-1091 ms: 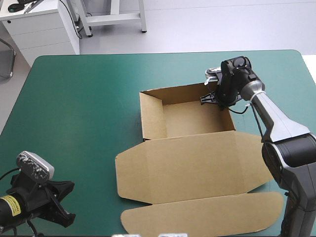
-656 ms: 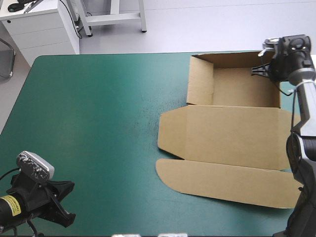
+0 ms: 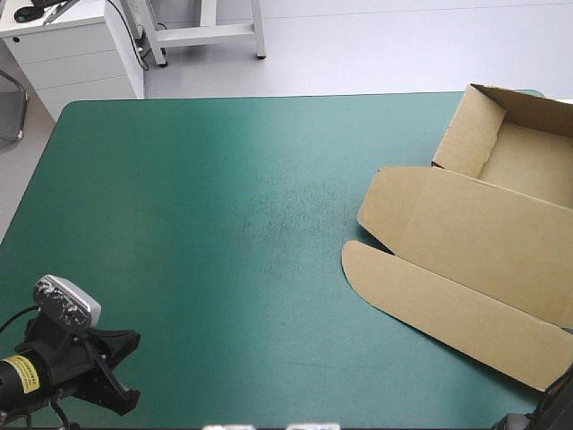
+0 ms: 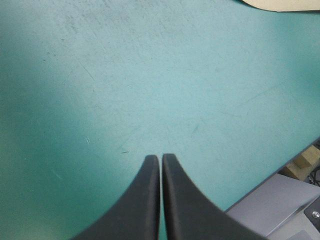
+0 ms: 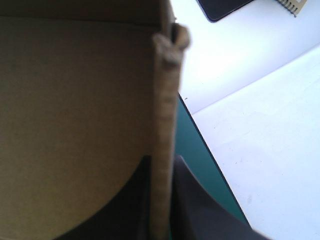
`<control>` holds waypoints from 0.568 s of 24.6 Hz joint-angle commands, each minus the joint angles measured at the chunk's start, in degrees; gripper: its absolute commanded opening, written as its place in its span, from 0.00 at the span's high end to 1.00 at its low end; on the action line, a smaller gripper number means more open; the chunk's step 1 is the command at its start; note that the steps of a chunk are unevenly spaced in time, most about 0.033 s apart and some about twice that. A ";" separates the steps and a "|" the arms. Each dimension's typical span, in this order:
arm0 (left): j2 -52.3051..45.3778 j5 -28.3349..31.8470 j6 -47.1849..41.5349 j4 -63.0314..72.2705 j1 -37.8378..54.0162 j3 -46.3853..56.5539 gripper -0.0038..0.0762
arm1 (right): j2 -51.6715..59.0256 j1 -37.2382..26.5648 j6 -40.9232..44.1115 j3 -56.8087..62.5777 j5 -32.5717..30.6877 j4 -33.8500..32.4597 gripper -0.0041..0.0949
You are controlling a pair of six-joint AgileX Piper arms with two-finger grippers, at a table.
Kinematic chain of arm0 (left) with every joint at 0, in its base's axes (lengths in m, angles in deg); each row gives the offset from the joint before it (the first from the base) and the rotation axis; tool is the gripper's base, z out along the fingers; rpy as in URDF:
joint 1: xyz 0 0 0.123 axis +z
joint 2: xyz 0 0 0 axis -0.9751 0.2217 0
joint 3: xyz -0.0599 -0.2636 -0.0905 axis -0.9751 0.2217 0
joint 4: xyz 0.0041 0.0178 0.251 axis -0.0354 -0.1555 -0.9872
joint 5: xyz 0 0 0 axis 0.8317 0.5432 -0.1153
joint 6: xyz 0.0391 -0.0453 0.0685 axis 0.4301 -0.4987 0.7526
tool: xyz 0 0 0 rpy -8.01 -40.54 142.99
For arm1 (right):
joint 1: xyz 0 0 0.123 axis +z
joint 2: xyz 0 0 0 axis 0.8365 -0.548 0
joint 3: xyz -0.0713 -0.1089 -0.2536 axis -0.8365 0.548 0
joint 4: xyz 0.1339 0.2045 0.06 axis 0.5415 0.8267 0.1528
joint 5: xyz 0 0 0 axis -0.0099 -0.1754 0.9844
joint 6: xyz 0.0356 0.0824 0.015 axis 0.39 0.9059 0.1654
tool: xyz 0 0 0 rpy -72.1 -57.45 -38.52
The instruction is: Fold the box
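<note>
The box lies at the right of the high view. Its tray, walls raised, sits in the upper right corner and runs out past the frame's right side. The lid lies flat on the table, and the rounded flap reaches down toward the lower right. The long axis therefore runs on a slant, from the tray at upper right down across the lid to the flap.

The right claw is pinched nearly closed on a tray wall. One finger is inside the tray and one outside, with the board's edge standing upright between them. Just beside that claw is a strip of teal-green cover, and then the table's edge, so the tray seems to sit at or over that edge. The claw itself falls outside the high view.

The left claw is closed on nothing, its fingers meeting in a point. It hangs over bare cover in the lower left of the high view, well apart from the box. Only a sliver of brown board shows far ahead of it in its own view.

The right arm is thus the only one in contact, and the box lies up and to the right of the left claw, across most of the table. For the left claw to work on the lid or flap, the box probably has to come back toward the middle.
</note>
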 commanded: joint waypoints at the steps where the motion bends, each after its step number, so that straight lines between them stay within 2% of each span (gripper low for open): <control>1: 0.38 3.32 -0.40 1.38 -0.03 -1.30 0.96 | 2.98 -1.03 -2.43 -1.91 1.81 0.18 0.61; 4: 0.38 4.85 -0.40 1.38 -0.03 -1.30 0.96 | 2.98 -1.78 -2.29 -1.91 2.16 0.34 0.06; 5: 0.38 5.81 -0.40 1.38 -0.03 -1.30 0.96 | 2.98 -1.78 -2.29 -1.91 2.16 0.21 0.01; 8: 0.38 8.26 -0.40 1.42 -0.03 -1.30 0.96 | 3.24 -1.78 -3.55 -1.91 1.08 1.29 0.05; 10: 0.38 8.94 -0.40 1.18 -0.03 -1.30 0.96 | 3.91 -1.78 -4.34 -1.91 0.70 2.76 0.13; 13: 0.38 8.81 -0.40 0.53 -0.03 -1.30 0.96 | 6.25 -1.78 -5.04 -1.91 0.48 4.55 0.36; 14: 0.38 8.81 -0.40 0.41 -0.03 -1.30 0.96 | 7.05 -1.78 -5.14 -1.91 0.48 5.39 0.46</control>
